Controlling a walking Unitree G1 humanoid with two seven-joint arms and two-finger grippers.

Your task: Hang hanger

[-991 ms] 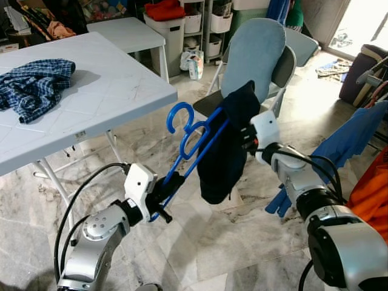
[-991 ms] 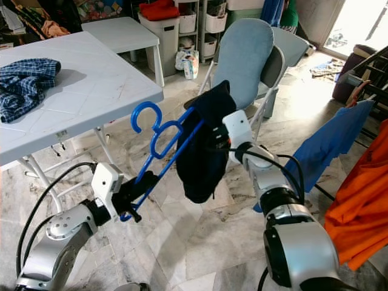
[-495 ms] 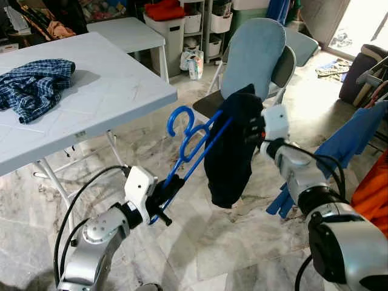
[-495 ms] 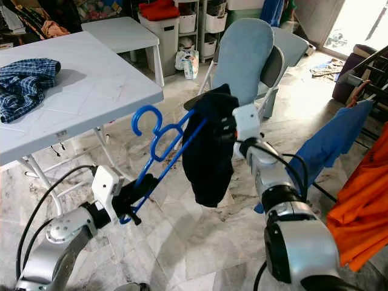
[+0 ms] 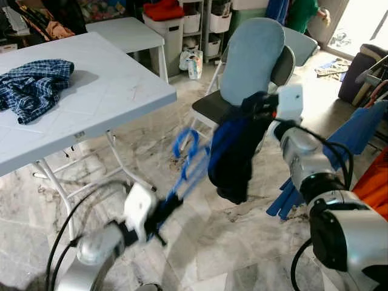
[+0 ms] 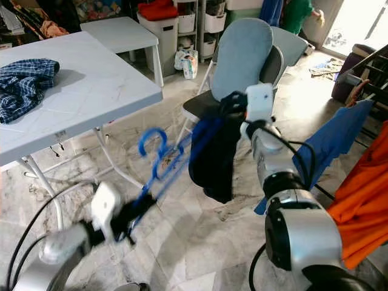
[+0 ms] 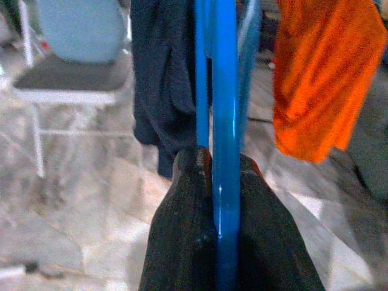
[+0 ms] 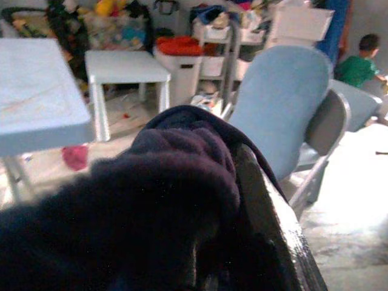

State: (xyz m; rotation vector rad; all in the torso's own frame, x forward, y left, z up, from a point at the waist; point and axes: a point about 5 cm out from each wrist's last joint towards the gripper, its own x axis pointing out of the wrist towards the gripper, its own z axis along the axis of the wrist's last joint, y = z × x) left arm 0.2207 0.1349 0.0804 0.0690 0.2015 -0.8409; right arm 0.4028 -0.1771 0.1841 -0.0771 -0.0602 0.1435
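From the desk [image 5: 115,91] at upper left, the left gripper [image 5: 162,213], low and blurred, clamps the blue hanger [image 5: 189,159] at mid-frame, while the right gripper [image 5: 262,108] pinches the dark garment [image 5: 233,151] draped on it; pulling apart could slide the cloth off onto the floor.

Cluttered home laundry room, storage bins [image 5: 193,23], chair [image 5: 251,57]

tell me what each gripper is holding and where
Left gripper clamps the blue hanger at its lower end; right gripper grips the dark garment by its bunched top.
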